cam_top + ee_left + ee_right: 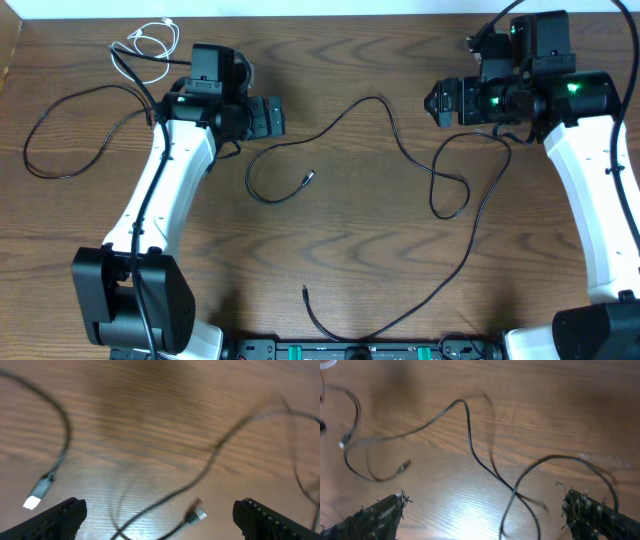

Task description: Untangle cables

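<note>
Left gripper point(272, 117) and right gripper point(440, 103) both stand wide and hold nothing. One white cord point(152, 40) lies on the table point(330, 250) up-left of the left gripper. Black cords point(378, 98), two as far as I can tell, lie one at its left and one at its right.

Table point(330, 250): brown wood-grain tabletop.
White cord point(155, 40): small coil near the far left corner.
Black cords point(468, 430): one loop by the left edge, one winding across the middle to the right and back to the near edge.
</note>
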You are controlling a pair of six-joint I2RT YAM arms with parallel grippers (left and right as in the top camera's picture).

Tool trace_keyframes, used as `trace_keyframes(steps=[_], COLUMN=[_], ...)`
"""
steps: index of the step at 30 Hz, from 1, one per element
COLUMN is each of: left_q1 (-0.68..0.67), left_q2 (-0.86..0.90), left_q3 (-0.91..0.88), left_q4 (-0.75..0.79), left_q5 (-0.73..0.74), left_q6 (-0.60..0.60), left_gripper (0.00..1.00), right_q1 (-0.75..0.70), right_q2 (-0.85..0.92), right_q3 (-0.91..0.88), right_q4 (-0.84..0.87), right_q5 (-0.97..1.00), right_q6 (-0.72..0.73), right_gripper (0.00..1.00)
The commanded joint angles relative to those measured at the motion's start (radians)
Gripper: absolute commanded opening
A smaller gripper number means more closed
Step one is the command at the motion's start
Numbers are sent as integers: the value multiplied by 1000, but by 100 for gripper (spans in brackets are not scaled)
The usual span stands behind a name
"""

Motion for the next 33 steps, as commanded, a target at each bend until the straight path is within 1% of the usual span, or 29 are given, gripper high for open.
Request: trace_keyframes(steps=[1, 4, 7, 10, 14, 16, 19, 20, 22, 23, 26, 27, 28, 29, 30, 31, 32, 33], left_q1=[40, 55, 56, 56, 56, 56, 56, 56, 56, 56, 56, 56, 56, 56, 56, 56, 56, 56], left_q2=[5, 5, 5, 5, 5, 5, 5, 5, 5, 5, 5, 5, 5, 5, 5, 5, 5, 5], left_q3=[1, 1, 1, 1, 1, 1, 0, -1, -2, -2, -3, -4, -4, -4, -4, -4, -4, -4], left_q4=[-4, -28, -82, -119, -130, -130, -130, -130, -130, -131, -131, -130, -130, -130, -130, -131, -131, -131], left_q5=[-117, -117, -118, -118, -118, -118, -118, -118, -118, -118, -117, -117, -117, -117, -117, -117, -117, -117], left_q6=[-163, -180, -176, -169, -170, -170, -170, -170, -170, -170, -170, -170, -170, -170, -170, -170, -170, -170], left_gripper=[99, 99, 99, 99, 99, 99, 99, 99, 99, 99, 99, 99, 99, 99, 99, 99, 99, 99], right_q1=[24, 61, 95, 117, 150, 162, 174, 179, 191, 196, 207, 209, 209, 209, 209, 209, 209, 209], right_q2=[58, 131, 217, 285, 355, 387, 432, 446, 470, 478, 496, 505, 507, 512, 514, 514, 514, 513], right_q3=[6, 6, 6, 6, 6, 6, 6, 6, 6, 6, 6, 6, 6, 6, 6, 6, 6, 6], right_q4=[-10, -6, 4, 17, 20, 30, 68, 82, 107, 116, 142, 151, 156, 159, 161, 163, 164, 169], right_q5=[-60, -32, 0, 11, 38, 68, 83, 83, 79, 78, 79, 82, 85, 89, 98, 105, 105, 105], right_q6=[-158, -171, -213, -215, -275, -282, -283, -282, -281, -279, -269, -270, -269, -269, -264, -254, -242, -223], right_gripper=[99, 99, 93, 93, 92, 91, 86, 80, 62, 56, 61, 61, 57, 48, 33, 21, 6, 1])
